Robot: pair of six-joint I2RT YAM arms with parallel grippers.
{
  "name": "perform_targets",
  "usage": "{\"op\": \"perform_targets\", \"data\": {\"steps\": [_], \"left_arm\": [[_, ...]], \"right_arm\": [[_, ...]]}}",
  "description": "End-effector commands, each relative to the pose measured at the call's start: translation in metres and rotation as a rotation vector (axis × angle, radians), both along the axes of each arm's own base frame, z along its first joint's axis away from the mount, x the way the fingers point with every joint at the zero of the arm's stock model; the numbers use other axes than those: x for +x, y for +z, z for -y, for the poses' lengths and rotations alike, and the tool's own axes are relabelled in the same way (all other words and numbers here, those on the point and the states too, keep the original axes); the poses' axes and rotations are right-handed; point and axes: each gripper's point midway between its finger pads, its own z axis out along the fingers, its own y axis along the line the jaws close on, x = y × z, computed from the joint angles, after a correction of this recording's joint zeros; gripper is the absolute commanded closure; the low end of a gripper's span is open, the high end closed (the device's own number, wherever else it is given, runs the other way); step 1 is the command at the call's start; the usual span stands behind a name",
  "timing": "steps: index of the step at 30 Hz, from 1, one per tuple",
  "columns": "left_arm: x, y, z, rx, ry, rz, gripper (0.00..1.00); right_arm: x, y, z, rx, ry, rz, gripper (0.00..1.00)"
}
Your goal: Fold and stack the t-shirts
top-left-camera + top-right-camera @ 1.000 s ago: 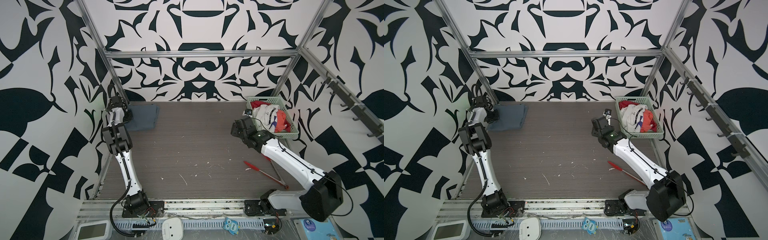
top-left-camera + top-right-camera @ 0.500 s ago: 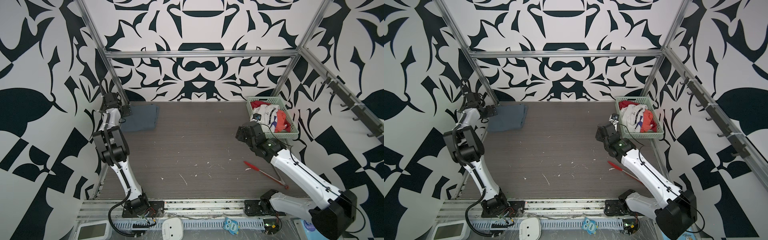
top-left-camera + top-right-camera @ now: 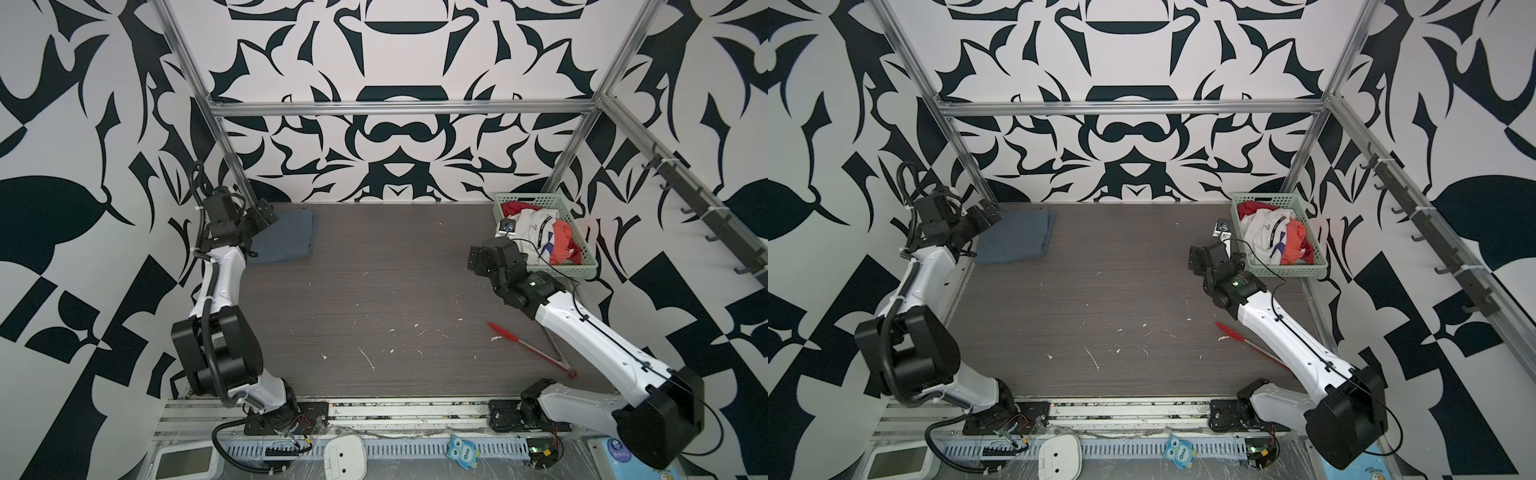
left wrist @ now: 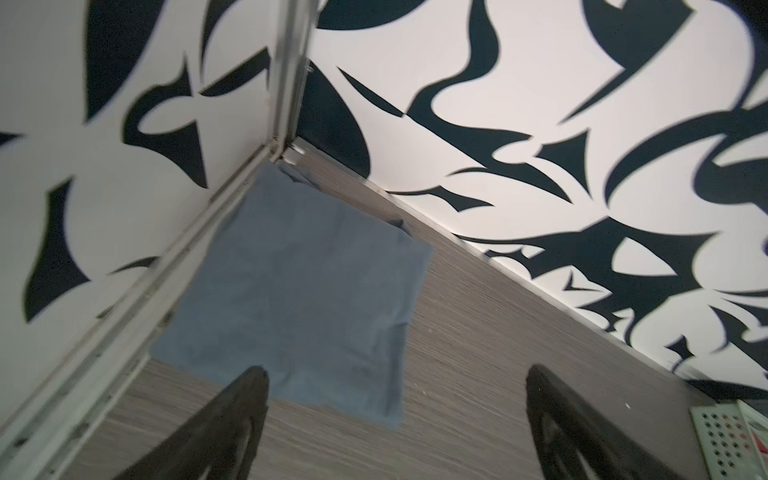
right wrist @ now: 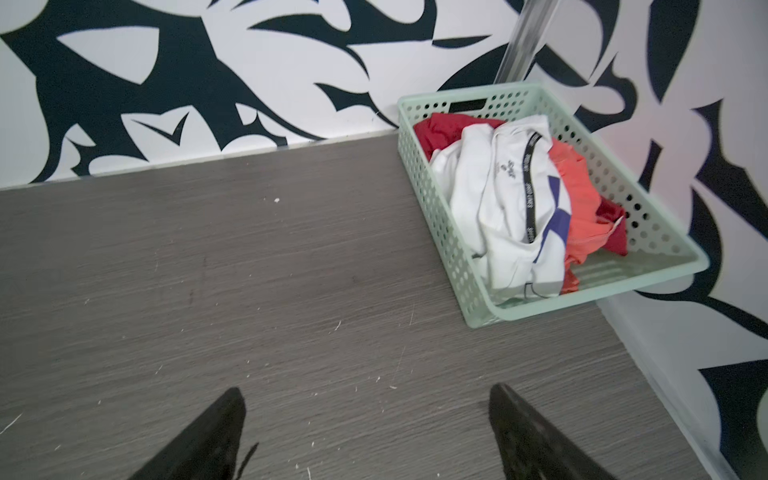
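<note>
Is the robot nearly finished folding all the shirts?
Not nearly. Done: one blue-grey t-shirt lies folded in the far left corner. In hand: nothing, the left gripper and right gripper are both open. Left: the white t-shirt and red-orange t-shirts sit crumpled in the green basket.

My left arm (image 3: 220, 270) hides the edge of the blue-grey shirt (image 3: 286, 241) farthest from the basket (image 5: 582, 301) in both top views. Inside the basket, the white shirt (image 5: 498, 199) buries most of the red shirt (image 5: 449, 129); the lettering on its dark stripe is too small to read. My left wrist view is smeared and shows only a corner of the basket. Picture edges crop my left gripper (image 4: 397, 374) and right gripper (image 5: 368, 388) behind the fingertips
</note>
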Motion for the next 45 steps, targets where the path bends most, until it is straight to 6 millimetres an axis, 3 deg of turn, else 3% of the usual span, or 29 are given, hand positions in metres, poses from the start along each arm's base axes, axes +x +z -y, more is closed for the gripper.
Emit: {"op": "perform_targets", "data": {"steps": [1,4,10,17,20,22,25,26,31,35,40,42,45], "left_arm": [[-0.024,-0.002,0.025,-0.009,-0.012,0.034,0.01],[-0.048,-0.026,0.030,0.066,0.003,0.034,0.01],[-0.083,-0.086,0.013,0.204,0.107,0.021,0.01],[-0.085,-0.154,0.005,0.268,0.127,0.031,0.01],[-0.080,-0.154,0.006,0.314,0.102,0.014,0.01],[-0.079,-0.151,0.006,0.365,0.102,0.084,0.01],[-0.083,-0.168,0.007,0.354,0.114,0.134,0.01],[-0.082,-0.163,0.003,0.363,0.146,0.198,0.01],[-0.078,-0.166,0.008,0.354,0.112,0.161,0.01],[-0.077,-0.170,0.010,0.348,0.090,0.105,0.01],[-0.073,-0.170,0.011,0.343,0.086,0.107,0.01],[-0.072,-0.170,0.011,0.347,0.084,0.108,0.01],[-0.073,-0.170,0.011,0.348,0.087,0.111,0.01]], "right_arm": [[-0.009,0.022,0.030,-0.119,-0.074,0.098,0.05],[-0.022,0.018,0.052,-0.160,-0.140,0.127,0.05],[-0.042,-0.001,0.082,-0.243,-0.238,0.138,0.05],[-0.042,-0.041,0.092,-0.298,-0.260,0.132,0.05],[-0.036,-0.059,0.096,-0.312,-0.255,0.150,0.05],[-0.031,-0.071,0.096,-0.304,-0.238,0.150,0.05],[-0.023,-0.084,0.098,-0.322,-0.226,0.163,0.05],[-0.020,-0.087,0.097,-0.330,-0.211,0.179,0.05],[0.001,-0.116,0.101,-0.330,-0.163,0.182,0.07],[0.015,-0.120,0.092,-0.396,-0.077,0.159,0.11],[0.014,-0.126,0.080,-0.342,-0.003,0.127,0.11],[0.016,-0.125,0.071,-0.223,0.018,0.164,0.09],[0.027,-0.136,0.061,-0.225,0.076,0.164,0.00]]}}
